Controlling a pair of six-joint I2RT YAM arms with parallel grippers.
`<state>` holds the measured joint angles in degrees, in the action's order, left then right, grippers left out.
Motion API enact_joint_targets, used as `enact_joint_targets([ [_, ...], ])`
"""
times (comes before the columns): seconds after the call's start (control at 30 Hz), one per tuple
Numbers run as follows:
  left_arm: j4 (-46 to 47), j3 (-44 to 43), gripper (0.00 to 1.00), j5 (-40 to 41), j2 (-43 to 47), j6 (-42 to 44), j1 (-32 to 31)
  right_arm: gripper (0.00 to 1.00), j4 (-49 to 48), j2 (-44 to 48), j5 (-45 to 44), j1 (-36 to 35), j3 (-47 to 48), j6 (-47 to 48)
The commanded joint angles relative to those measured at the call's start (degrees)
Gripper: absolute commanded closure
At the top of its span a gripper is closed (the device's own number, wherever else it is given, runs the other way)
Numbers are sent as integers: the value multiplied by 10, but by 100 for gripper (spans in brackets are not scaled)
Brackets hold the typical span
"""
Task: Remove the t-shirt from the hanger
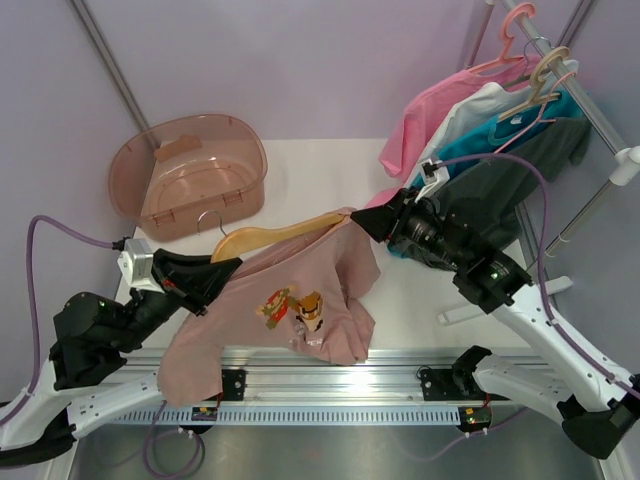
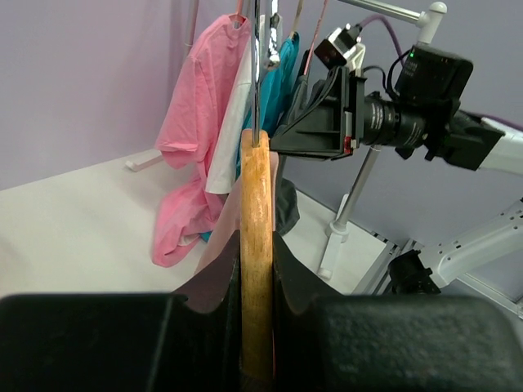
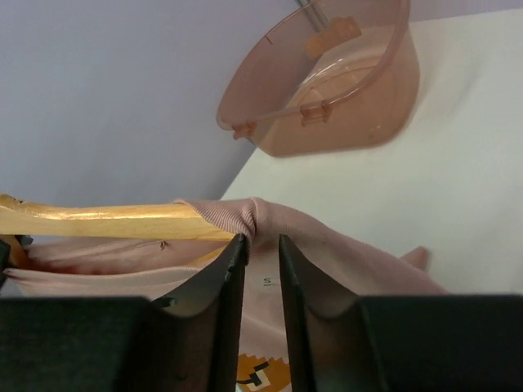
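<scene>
Wooden hanger (image 1: 285, 233) runs left to right across the worktop (image 1: 320, 170), its metal hook (image 1: 205, 222) beside the pink tub (image 1: 190, 175). The t-shirt (image 1: 300, 300) drapes from it over the near edge, with bare worktop beyond. The left hand (image 1: 225, 265) is clenched on the hanger's left part. The right hand (image 1: 362, 222) pinches the collar at the other end.

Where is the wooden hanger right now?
In the top view, the wooden hanger is mid-table, just in front of the pink tub, gripped by the left hand.
</scene>
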<state>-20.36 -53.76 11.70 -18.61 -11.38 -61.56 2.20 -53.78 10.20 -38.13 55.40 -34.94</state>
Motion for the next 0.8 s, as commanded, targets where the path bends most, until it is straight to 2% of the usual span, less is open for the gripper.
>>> enact_joint_targets([
  [0.0, 98, -15, 100, -21, 1, -15, -1, 62, 146, 5, 24, 1, 99, 132],
  [0.03, 96, -13, 100, -23, 3, -15, -1, 51, 170, 9, 36, 1, 109, 148],
  [0.13, 85, -15, 100, -43, 6, -29, -1, 40, 182, 30, 89, 1, 132, 204],
  [0.23, 61, -28, 100, -72, -4, -39, -1, 28, 202, 27, 221, 2, 171, 271],
  [0.3, 46, -34, 100, -80, -10, -41, -1, 22, 209, 10, 262, 0, 191, 286],
  [0.33, 43, -35, 100, -84, -11, -43, 0, 13, 204, -3, 300, -5, 201, 308],
  [0.37, 38, -35, 100, -85, -13, -44, -1, 10, 199, -9, 301, -31, 205, 323],
  [0.4, 37, -36, 100, -87, -15, -46, -1, 7, 214, -31, 272, -54, 230, 378],
  [0.5, 23, -43, 100, -98, -26, -57, -1, 6, 290, -79, 227, -130, 287, 443],
  [0.53, 19, -44, 100, -111, -35, -60, -1, 6, 305, -114, 246, -135, 326, 460],
  [0.63, 17, -45, 100, -147, -42, -73, -1, 6, 319, -158, 283, -136, 354, 479],
  [0.77, 25, -47, 100, -182, -47, -80, -1, 7, 297, -179, 329, -146, 328, 490],
])
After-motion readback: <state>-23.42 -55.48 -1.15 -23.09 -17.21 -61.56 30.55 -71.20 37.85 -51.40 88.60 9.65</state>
